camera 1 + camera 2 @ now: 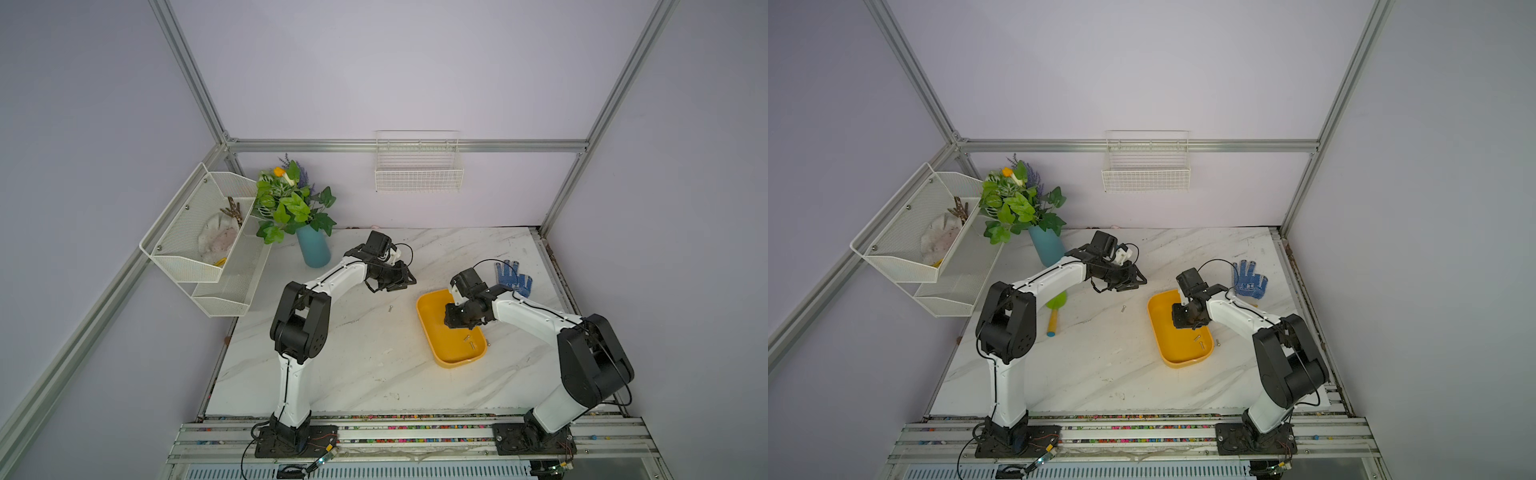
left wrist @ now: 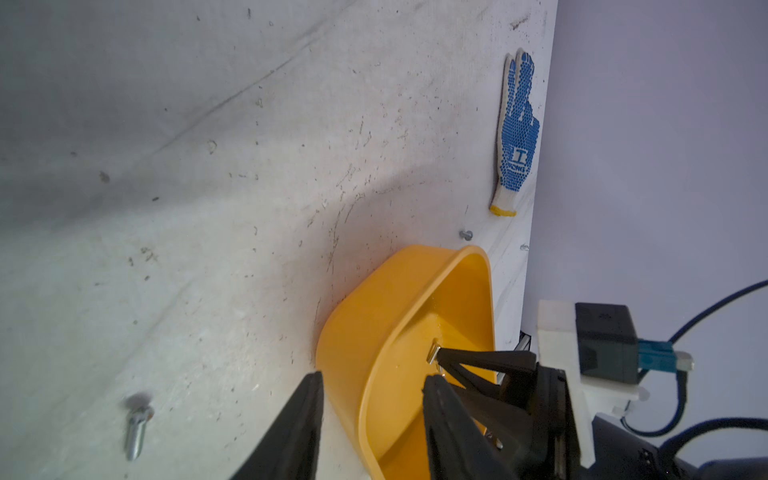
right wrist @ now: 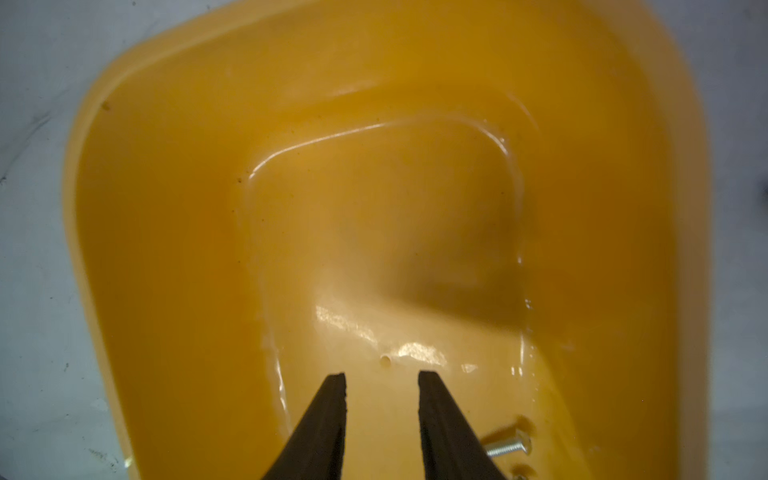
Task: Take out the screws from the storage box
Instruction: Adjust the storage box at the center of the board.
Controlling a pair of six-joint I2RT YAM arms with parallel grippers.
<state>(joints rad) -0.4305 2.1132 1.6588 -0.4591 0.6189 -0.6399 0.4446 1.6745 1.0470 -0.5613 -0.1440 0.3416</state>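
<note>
The storage box (image 1: 442, 357), a shallow yellow-orange tub, lies right of the table's middle. My right gripper (image 1: 451, 325) reaches down inside it, and its jaws (image 3: 381, 374) stand open over the bare floor with nothing between them. Two screws (image 1: 469, 341) lie in the box's near end, and one of them (image 3: 505, 449) sits just beside a finger. Another screw (image 1: 488, 343) rests on the table by the box's right rim, and one more screw (image 1: 390, 308) lies left of the box. My left gripper (image 1: 412, 282) hovers open and empty above the table beyond that screw (image 2: 136, 432).
A blue dotted glove (image 1: 513, 278) lies behind the box near the right edge. A teal vase with plants (image 1: 312, 249) stands at the back left beside white wire baskets (image 1: 195, 232). A green and yellow brush (image 1: 1054, 311) lies under the left arm. A wall basket (image 1: 419, 170) hangs behind.
</note>
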